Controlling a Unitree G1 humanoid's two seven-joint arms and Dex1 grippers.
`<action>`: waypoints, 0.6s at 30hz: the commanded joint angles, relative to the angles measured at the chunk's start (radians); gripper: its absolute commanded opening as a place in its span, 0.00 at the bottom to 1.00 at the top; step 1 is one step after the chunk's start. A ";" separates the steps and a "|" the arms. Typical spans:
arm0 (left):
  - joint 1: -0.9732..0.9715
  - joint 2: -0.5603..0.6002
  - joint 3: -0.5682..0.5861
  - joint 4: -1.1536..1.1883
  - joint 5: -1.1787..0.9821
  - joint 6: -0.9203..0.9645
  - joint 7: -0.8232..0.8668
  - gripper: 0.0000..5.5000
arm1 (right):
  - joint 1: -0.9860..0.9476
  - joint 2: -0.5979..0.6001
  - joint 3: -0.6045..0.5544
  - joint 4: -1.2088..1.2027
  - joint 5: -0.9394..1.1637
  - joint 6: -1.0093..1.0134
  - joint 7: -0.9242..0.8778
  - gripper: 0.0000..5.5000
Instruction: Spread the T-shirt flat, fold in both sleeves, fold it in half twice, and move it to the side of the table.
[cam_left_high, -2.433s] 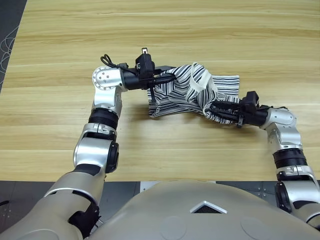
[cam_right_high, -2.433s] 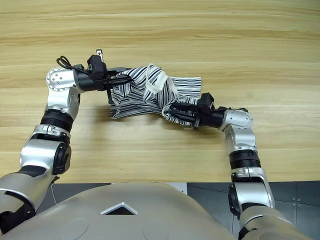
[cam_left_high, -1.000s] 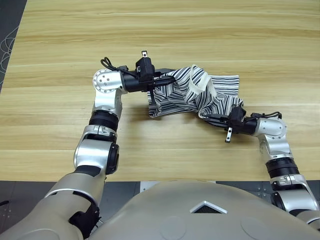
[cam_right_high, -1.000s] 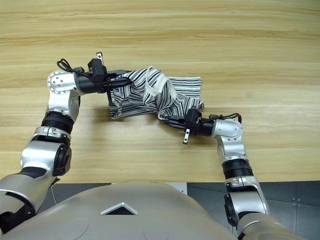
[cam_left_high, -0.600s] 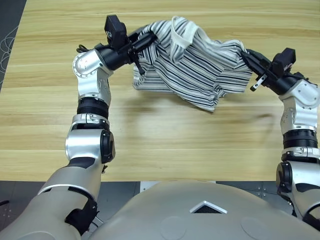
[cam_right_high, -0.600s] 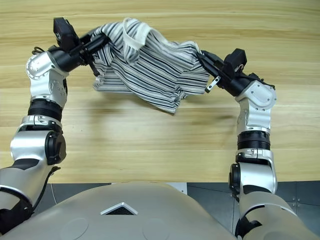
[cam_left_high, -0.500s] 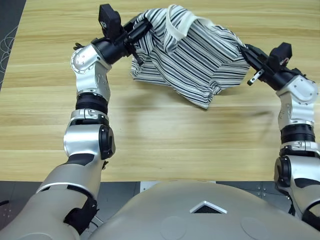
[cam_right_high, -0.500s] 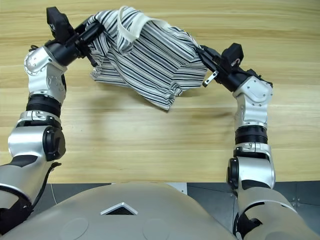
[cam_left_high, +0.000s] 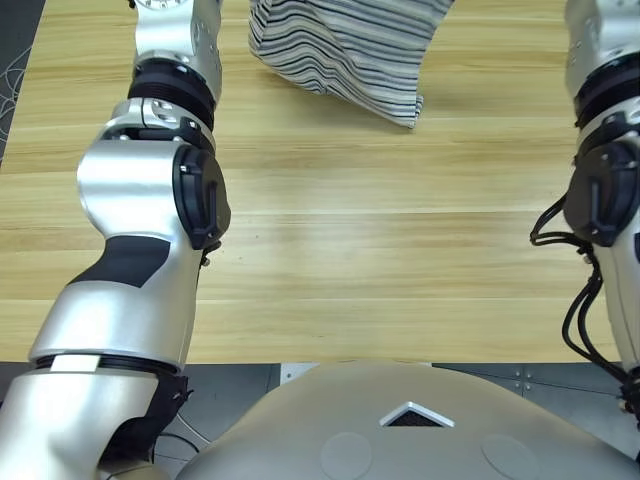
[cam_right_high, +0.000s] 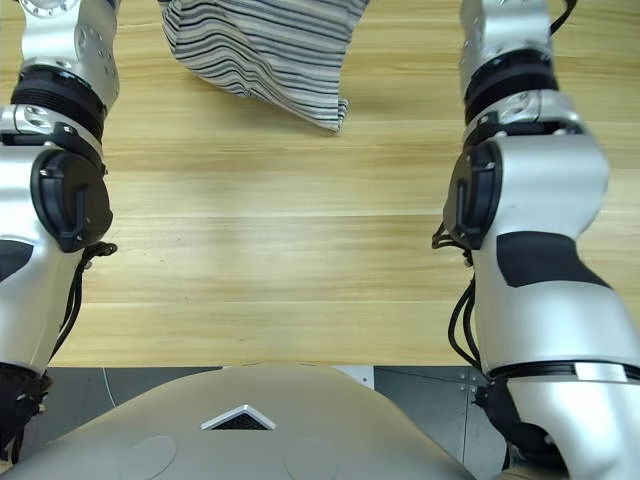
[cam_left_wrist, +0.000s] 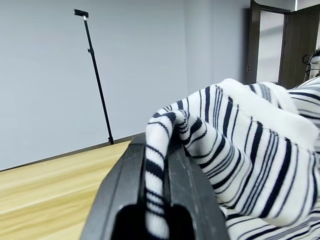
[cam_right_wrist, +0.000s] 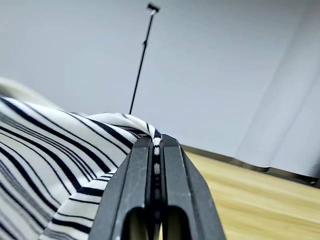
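Left end effector (cam_left_wrist: 159, 150) is clamped on a bunched ridge of the T-shirt (cam_left_high: 340, 50), with striped cloth squeezed between its 2 black fingers. Right end effector (cam_right_wrist: 156, 145) is pinched tight on a thin edge of the same shirt. Between and below both, the garment hangs over the worktop (cam_left_high: 380, 260) — whether its lowest corner touches the wood I cannot tell. By my reading, spreading is only under way: nothing lies flat, and the 2 sleeve folds, the 2 halvings and the move aside are all left. The fabric is a soft knit with narrow dark-and-white stripes, draping in loose folds — the worktop is smooth, pale-grained wood.
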 joint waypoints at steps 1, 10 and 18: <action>0.006 0.008 0.019 0.002 0.004 -0.028 -0.101 0.03 | -0.021 -0.017 -0.024 -0.002 -0.001 -0.036 0.056 0.02; 0.424 0.096 -0.012 -0.286 -0.236 -0.094 -1.118 0.03 | 0.309 -0.089 -0.129 -0.240 0.259 0.037 0.815 0.02; 0.773 0.415 -0.204 -1.051 -0.892 0.288 -1.176 0.03 | 0.860 -0.222 -0.042 -1.091 0.582 0.502 1.237 0.02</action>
